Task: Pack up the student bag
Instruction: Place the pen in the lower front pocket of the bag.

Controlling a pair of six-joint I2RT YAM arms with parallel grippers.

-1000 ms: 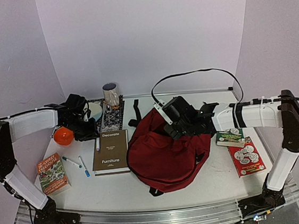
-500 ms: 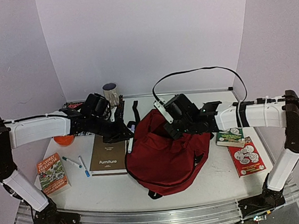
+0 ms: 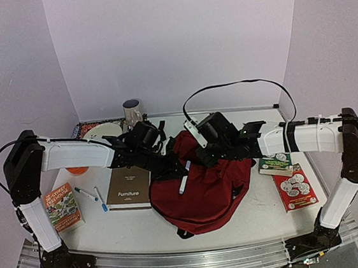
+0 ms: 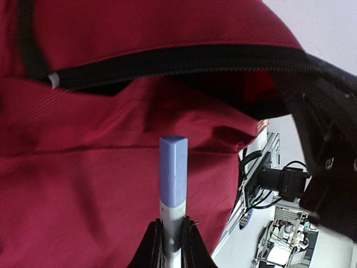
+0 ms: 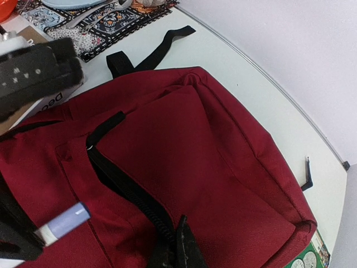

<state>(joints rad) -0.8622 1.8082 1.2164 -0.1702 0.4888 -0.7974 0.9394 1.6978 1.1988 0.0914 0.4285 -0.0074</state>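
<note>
The student bag (image 3: 205,198), a dark red backpack, lies mid-table. Its black zip (image 4: 167,61) gapes a little along the top. My left gripper (image 4: 170,228) is shut on a white marker with a pale blue cap (image 4: 173,170), cap pointing at the red fabric just below the zip opening. From above, the marker (image 3: 182,178) hangs over the bag's upper left part, ahead of the left gripper (image 3: 168,168). My right gripper (image 5: 177,243) is shut on the bag's fabric at the zip (image 5: 120,184), holding that edge up; the marker (image 5: 62,222) shows at its lower left.
A brown "Furniture" book (image 3: 130,186) lies left of the bag, with two pens (image 3: 93,195) and a small paperback (image 3: 62,208) further left. A green book (image 3: 275,164) and a red one (image 3: 295,188) lie right. A mug (image 3: 132,111), plate (image 3: 102,130) and patterned mat (image 3: 87,127) sit behind.
My left arm has swung right from the table's left side, across the brown book, carrying the marker over the bag. The right gripper stayed at the bag's zip edge.
</note>
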